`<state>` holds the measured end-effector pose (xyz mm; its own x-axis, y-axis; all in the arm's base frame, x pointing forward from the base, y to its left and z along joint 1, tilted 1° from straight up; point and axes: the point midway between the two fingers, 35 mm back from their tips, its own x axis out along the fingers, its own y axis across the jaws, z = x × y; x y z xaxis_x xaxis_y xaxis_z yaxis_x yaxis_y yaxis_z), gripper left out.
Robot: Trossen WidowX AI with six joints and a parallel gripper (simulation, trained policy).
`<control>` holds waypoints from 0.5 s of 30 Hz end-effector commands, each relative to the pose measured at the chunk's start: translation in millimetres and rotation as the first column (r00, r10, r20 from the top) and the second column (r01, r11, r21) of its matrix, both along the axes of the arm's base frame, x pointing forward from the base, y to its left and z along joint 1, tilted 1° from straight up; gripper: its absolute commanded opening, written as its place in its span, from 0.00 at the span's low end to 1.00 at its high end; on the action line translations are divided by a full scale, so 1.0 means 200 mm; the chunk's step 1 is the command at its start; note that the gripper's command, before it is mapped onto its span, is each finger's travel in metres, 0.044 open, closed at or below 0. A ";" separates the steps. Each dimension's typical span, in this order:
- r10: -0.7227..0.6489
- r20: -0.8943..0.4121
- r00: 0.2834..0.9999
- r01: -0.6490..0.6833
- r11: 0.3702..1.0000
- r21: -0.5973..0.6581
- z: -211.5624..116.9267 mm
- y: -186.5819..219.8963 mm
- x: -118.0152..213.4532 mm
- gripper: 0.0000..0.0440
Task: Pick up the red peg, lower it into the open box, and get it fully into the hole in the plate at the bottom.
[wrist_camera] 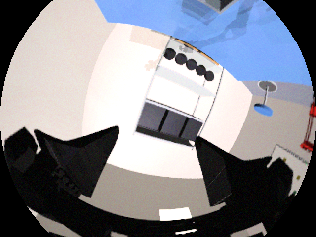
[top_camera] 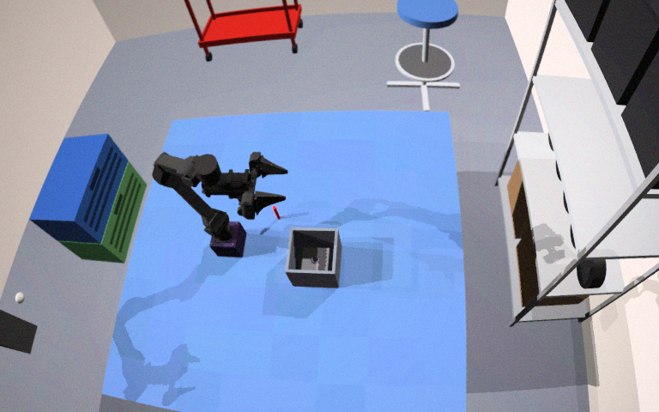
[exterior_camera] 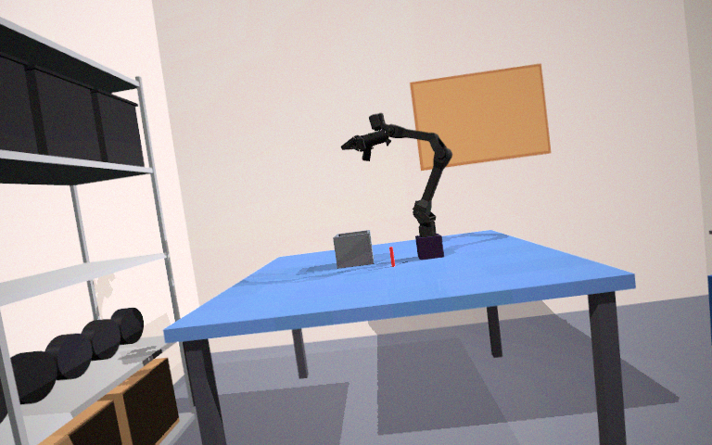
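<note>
The red peg (top_camera: pixel 275 212) (exterior_camera: pixel 392 257) stands upright on the blue table between the arm's base and the box. The open grey box (top_camera: pixel 312 278) (exterior_camera: pixel 353 250) stands on the table beside it; its corner (wrist_camera: pixel 219 4) shows at the top of the wrist view. In the box's bottom, the plate (top_camera: pixel 305 263) shows with a small dark round hole (top_camera: pixel 315 259). My gripper (top_camera: pixel 286 184) (exterior_camera: pixel 342 146) (wrist_camera: pixel 158 135) is wide open and empty, high above the table, with its fingers pointing roughly sideways. The peg is not seen in the wrist view.
The arm's dark purple base block (top_camera: pixel 227 246) (exterior_camera: pixel 429 247) stands on the table (top_camera: pixel 389 340) (exterior_camera: pixel 472 283) near the peg. The box walls rise around the plate. A shelf rack (top_camera: pixel 583 126) (exterior_camera: pixel 78 270) (wrist_camera: pixel 183 84) stands beyond the table.
</note>
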<state>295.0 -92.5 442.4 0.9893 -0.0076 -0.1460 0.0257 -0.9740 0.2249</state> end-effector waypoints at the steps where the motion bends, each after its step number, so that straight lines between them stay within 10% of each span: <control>1: 0.066 -0.072 0.995 -0.062 0.996 0.060 -0.10 0.12 0.06 0.98; 15: 0.298 -0.279 0.913 -0.274 0.954 0.121 -0.41 0.55 0.10 0.95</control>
